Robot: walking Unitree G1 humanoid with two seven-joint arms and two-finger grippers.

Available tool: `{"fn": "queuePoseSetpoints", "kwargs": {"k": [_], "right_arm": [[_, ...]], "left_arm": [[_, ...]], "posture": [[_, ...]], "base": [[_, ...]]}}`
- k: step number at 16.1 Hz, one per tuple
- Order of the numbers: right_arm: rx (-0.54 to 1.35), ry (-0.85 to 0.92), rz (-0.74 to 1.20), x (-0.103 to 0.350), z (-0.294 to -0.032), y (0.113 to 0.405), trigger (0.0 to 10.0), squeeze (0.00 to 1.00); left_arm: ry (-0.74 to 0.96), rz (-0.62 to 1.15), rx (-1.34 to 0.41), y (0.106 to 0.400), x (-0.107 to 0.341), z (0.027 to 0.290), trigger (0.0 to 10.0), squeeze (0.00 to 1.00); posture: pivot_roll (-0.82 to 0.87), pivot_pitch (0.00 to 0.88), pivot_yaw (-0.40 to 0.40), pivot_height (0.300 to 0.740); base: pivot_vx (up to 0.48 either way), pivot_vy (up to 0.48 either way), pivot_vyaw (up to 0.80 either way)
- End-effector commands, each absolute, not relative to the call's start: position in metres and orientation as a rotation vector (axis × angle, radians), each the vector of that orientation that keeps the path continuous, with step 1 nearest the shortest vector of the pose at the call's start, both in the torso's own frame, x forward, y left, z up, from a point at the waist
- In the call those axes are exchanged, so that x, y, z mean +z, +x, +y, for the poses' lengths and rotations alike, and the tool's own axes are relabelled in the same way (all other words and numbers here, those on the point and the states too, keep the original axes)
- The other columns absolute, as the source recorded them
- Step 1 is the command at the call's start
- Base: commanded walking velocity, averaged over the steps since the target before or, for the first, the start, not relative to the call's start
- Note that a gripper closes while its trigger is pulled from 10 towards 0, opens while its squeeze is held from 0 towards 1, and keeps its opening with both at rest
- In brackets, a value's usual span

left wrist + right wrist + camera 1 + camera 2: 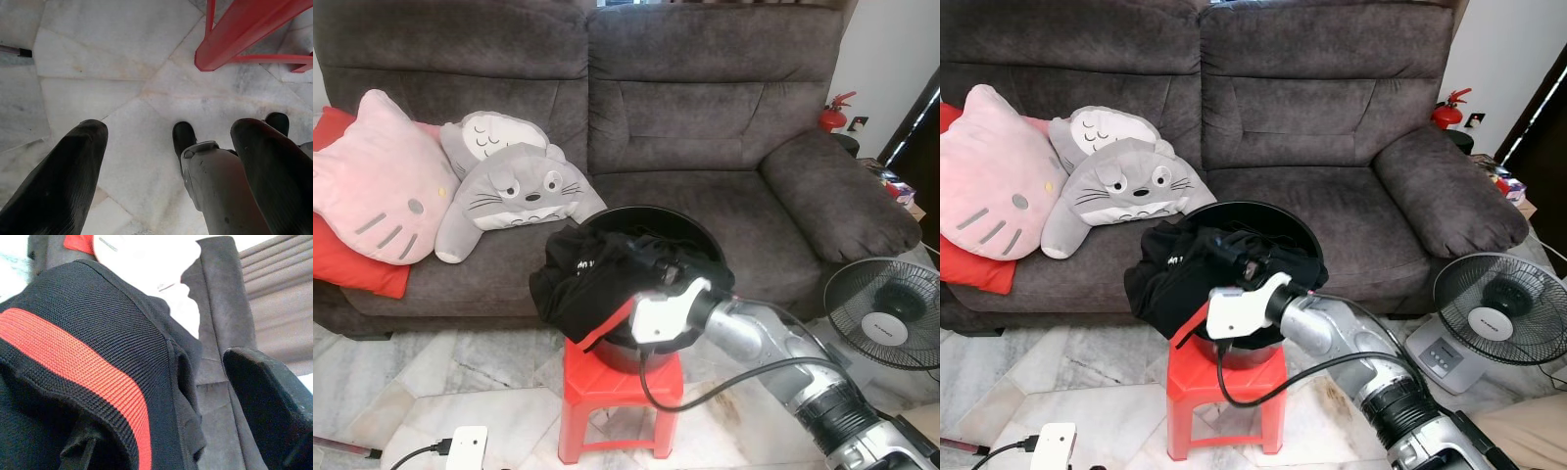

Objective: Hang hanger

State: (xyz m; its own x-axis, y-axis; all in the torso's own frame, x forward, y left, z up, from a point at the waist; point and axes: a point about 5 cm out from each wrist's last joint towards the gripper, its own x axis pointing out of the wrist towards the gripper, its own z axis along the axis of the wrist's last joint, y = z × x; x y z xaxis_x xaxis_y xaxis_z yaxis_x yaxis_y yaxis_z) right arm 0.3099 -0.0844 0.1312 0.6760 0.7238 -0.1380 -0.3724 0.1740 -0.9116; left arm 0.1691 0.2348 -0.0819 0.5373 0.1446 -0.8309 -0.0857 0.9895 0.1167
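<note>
— Where is the right gripper (651,257) now?

— It reaches into the black bucket (697,227), in the middle of the black clothes (582,279). One of its fingers is hidden by the cloth, so I cannot tell if they are open or closed. In the right wrist view one black finger (266,396) shows, and just beside it a black knitted garment with a red stripe (83,362).

— And the hanger?

— I cannot find a hanger with certainty. There is a red edge (607,323) under the clothes, just below the white wrist, but I cannot say what it is.

— What is under the gripper?

— The bucket stands on a red plastic stool (622,397), on the marble floor (460,367). Behind the gripper is a dark grey sofa (705,117). On the seat, further to the gripper's left, lie a grey Totoro cushion (514,191) and a pink Hello Kitty cushion (377,181). To its right, on the floor, stands a black fan (884,313).

— The left gripper (166,161)?

— It hangs low over the floor, and its two fingers stand apart, holding nothing. The stool's leg is near it.
</note>
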Motion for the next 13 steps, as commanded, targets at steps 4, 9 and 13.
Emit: {"fn": "queuePoseSetpoints", "kwargs": {"k": [4,9,13], "right_arm": [[0.829,-1.148,-0.352,0.1291,-0.0838,0.3082,0.0,0.0],[0.838,-1.148,-0.339,0.1269,-0.0824,0.3076,0.0,0.0],[0.83,-1.146,-0.324,0.1256,-0.0837,0.308,0.0,0.0]], "left_arm": [[0.055,0.995,0.14,0.1667,-0.0834,0.2326,10.0,0.0],[0.057,0.996,0.141,0.1664,-0.0834,0.2331,10.0,0.0],[0.059,0.996,0.138,0.1664,-0.0834,0.233,10.0,0.0]], "posture": [[-0.14,0.0,-0.059,0.74],[-0.14,0.0,-0.059,0.74],[-0.14,0.0,-0.059,0.74]], "base": [[0.0,0.0,0.0],[0.0,0.0,0.0],[0.0,0.0,0.0]]}}
